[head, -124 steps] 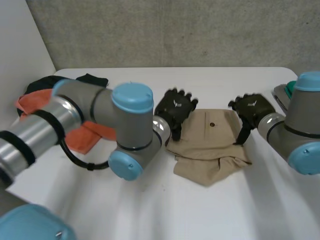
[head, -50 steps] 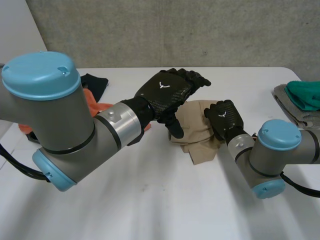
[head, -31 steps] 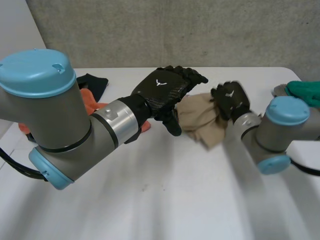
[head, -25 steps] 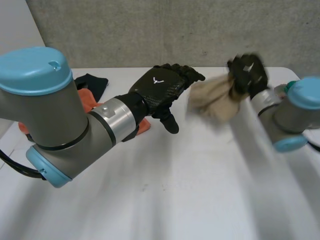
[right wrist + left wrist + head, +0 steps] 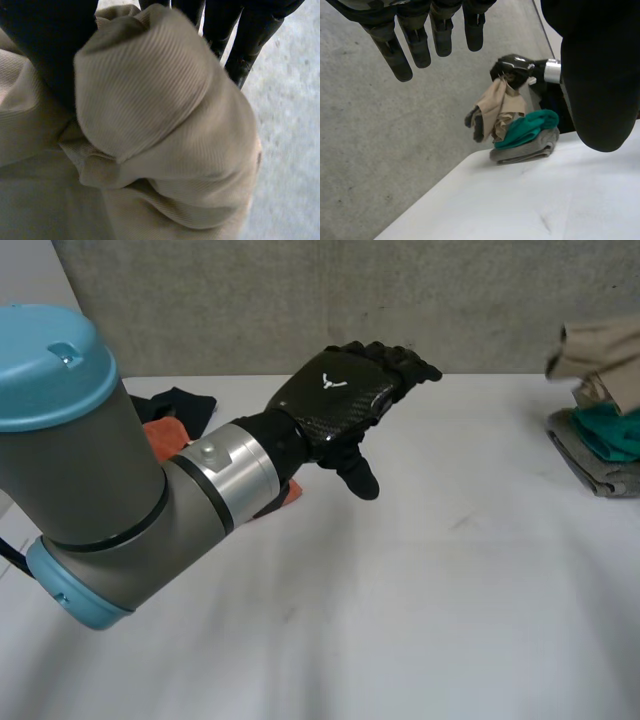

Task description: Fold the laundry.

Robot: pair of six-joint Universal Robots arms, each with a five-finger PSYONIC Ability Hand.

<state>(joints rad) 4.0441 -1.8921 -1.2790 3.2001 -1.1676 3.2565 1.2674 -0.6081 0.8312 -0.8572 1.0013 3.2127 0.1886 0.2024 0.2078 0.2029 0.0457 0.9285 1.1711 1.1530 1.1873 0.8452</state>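
Two hands are doing very different jobs. The right hand (image 5: 512, 70) has its thumb and fingers curled tight round a bunched tan garment (image 5: 600, 345), which its wrist view shows as a rounded wad of ribbed cloth pinched between them. The left hand (image 5: 345, 400) hangs over the middle of the desk (image 5: 420, 590) holding nothing, its fingers (image 5: 402, 55) straight and spread and the thumb set apart.

The tan garment is up off the desk at the far right corner. It hangs from the right hand with its long axis running downward, towards a small stack of a teal garment (image 5: 612, 430) lying on a grey one (image 5: 590, 468). Its lower folds reach the teal one; whether they already rest there I cannot tell.

That vertical line is what the coming move turns on, in my judgement. The stack lies straight beneath the tan bundle, so the right hand only needs to lower it and let go. The left hand is well apart from the stack, with its fingers pointing that way across bare desk. It is much nearer the orange cloth (image 5: 160, 432) and black cloth (image 5: 188, 400) heaped on the opposite side of the desk, which look unfolded and likely next.

The tan piece looks wadded rather than flat, so it may sit lumpy or slide off the stack.
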